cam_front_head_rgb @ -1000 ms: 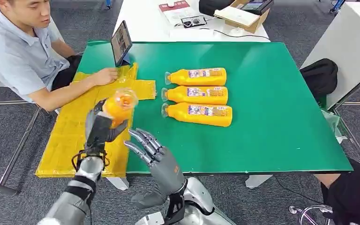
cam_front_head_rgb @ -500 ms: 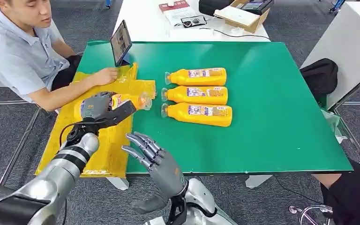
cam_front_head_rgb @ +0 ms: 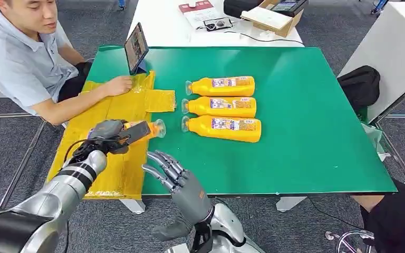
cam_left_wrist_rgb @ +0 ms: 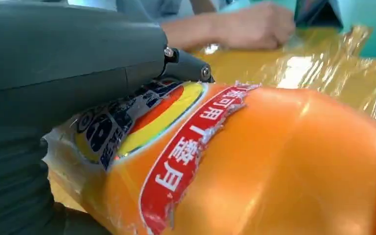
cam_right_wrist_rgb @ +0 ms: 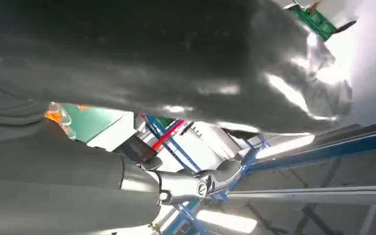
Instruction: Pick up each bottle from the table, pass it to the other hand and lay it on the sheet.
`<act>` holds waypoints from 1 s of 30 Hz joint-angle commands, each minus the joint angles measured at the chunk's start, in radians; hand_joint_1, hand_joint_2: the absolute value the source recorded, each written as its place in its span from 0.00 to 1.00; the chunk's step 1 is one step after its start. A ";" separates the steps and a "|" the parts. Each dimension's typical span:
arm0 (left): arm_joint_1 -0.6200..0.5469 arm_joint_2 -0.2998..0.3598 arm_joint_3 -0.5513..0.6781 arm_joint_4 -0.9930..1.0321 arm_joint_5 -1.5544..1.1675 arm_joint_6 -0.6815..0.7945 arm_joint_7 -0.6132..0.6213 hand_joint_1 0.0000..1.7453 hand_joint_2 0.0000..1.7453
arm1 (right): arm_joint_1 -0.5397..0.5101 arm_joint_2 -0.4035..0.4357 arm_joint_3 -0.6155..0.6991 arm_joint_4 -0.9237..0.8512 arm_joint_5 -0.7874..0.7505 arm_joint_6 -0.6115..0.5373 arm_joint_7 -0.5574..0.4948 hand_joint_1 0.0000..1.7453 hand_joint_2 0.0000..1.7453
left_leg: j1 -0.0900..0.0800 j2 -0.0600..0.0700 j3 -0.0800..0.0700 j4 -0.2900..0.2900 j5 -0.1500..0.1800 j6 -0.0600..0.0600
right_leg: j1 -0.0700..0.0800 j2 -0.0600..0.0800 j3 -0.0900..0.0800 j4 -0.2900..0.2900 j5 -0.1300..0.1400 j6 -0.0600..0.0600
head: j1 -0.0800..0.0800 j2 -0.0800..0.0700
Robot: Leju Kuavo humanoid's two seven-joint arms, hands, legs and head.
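My left hand [cam_front_head_rgb: 109,135] grips an orange bottle [cam_front_head_rgb: 146,128] lying on its side, low over the yellow sheet [cam_front_head_rgb: 111,163], its clear cap toward the green table [cam_front_head_rgb: 306,132]. Up close, the left wrist view has the bottle's torn label [cam_left_wrist_rgb: 176,147] under my thumb [cam_left_wrist_rgb: 68,58]. Three more orange bottles [cam_front_head_rgb: 222,85] [cam_front_head_rgb: 221,107] [cam_front_head_rgb: 224,128] lie in a row on the table. My right hand [cam_front_head_rgb: 176,182] hovers near the table's front edge, fingers spread and holding nothing.
A seated person rests a hand [cam_front_head_rgb: 117,85] on the sheet's far end. A tablet [cam_front_head_rgb: 136,48] stands at the table's back left corner. A black bag [cam_front_head_rgb: 359,85] lies to the right of the table, a white desk [cam_front_head_rgb: 211,21] behind it.
My left hand has turned the bottle from upright to lying flat and lowered it leftward over the sheet. The right hand has stayed nearly still, fingers spread.
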 commanded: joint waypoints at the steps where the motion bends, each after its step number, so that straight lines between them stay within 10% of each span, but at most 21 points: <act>1: -0.032 -0.008 0.032 0.099 0.009 -0.016 -0.008 0.98 1.00 | -0.022 -0.025 0.010 0.062 -0.008 -0.005 0.000 0.00 0.00 | 0.001 0.000 0.002 0.000 -0.001 -0.001 | 0.001 0.000 0.003 -0.001 -0.001 -0.002 | 0.000 0.000; 6: -0.028 -0.008 0.023 0.107 -0.004 -0.052 -0.005 0.87 1.00 | -0.024 -0.026 0.008 0.078 -0.014 -0.008 0.000 0.00 0.00 | 0.001 0.000 0.003 0.000 -0.001 -0.001 | 0.001 0.000 0.003 -0.001 0.000 -0.002 | 0.000 0.000; 7: -0.021 -0.011 0.031 0.108 0.002 -0.071 -0.006 0.72 1.00 | -0.027 -0.027 0.011 0.084 -0.021 -0.010 0.000 0.00 0.00 | 0.001 0.001 0.003 0.000 -0.001 -0.001 | 0.001 0.001 0.004 -0.001 -0.001 -0.002 | 0.000 0.000; 9: -0.012 -0.012 0.036 0.114 0.005 -0.095 -0.009 0.00 1.00 | -0.031 -0.029 0.016 0.093 -0.027 -0.011 0.000 0.00 0.00 | 0.001 0.001 0.004 -0.001 -0.001 -0.001 | 0.001 0.001 0.004 -0.001 -0.001 -0.003 | 0.000 0.000; 17: 0.027 -0.024 0.078 0.114 0.055 -0.180 -0.075 0.00 1.00 | -0.044 -0.037 0.034 0.152 -0.050 -0.030 0.000 0.00 0.00 | 0.001 0.001 0.005 -0.002 -0.001 -0.001 | 0.001 0.001 0.005 -0.002 0.000 -0.002 | 0.000 0.000; 18: 0.031 -0.026 0.087 0.111 0.066 -0.188 -0.096 0.00 0.00 | -0.046 -0.039 0.038 0.156 -0.055 -0.034 0.000 0.00 0.00 | 0.001 0.001 0.006 -0.002 -0.001 -0.001 | 0.001 0.002 0.006 -0.002 0.000 -0.002 | 0.000 0.000; 30: 0.054 -0.042 0.165 0.076 0.172 -0.217 -0.248 0.00 0.00 | -0.061 -0.052 0.075 0.171 -0.091 -0.058 0.000 0.00 0.00 | 0.001 -0.002 0.007 -0.001 -0.001 -0.001 | 0.001 -0.001 0.008 -0.002 0.000 -0.002 | 0.000 0.000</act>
